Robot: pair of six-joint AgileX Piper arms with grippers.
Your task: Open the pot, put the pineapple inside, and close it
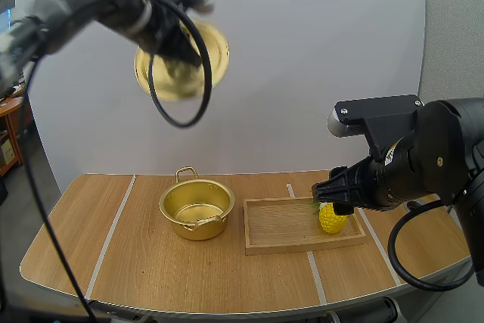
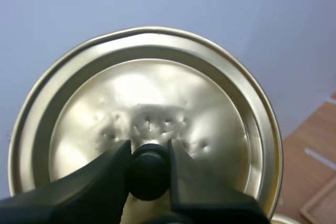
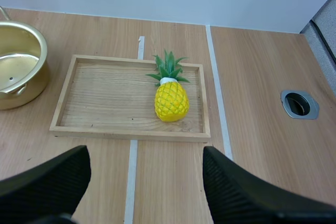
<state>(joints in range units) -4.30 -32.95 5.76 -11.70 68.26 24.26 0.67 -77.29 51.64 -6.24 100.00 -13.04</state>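
The rectangular wooden tray [image 1: 280,226] lies at 3 o'clock of the uncovered gold pot [image 1: 195,222], whose gold lid [image 2: 157,87] my left gripper [image 2: 149,153] pinches by its black knob [image 2: 149,177], while the yellow pineapple [image 3: 171,100] rests at the tray's 3 o'clock end beneath my right gripper [image 3: 146,156], fingers spread.

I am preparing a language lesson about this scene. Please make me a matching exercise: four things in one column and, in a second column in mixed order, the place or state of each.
Column A
1 lid
2 pot
3 pineapple
4 right gripper

Column B
a lying on the tray
b fingers apart, up near the tray
c uncovered on the table, beside the tray
d held in the air by the left gripper

Pairs: 1-d, 2-c, 3-a, 4-b
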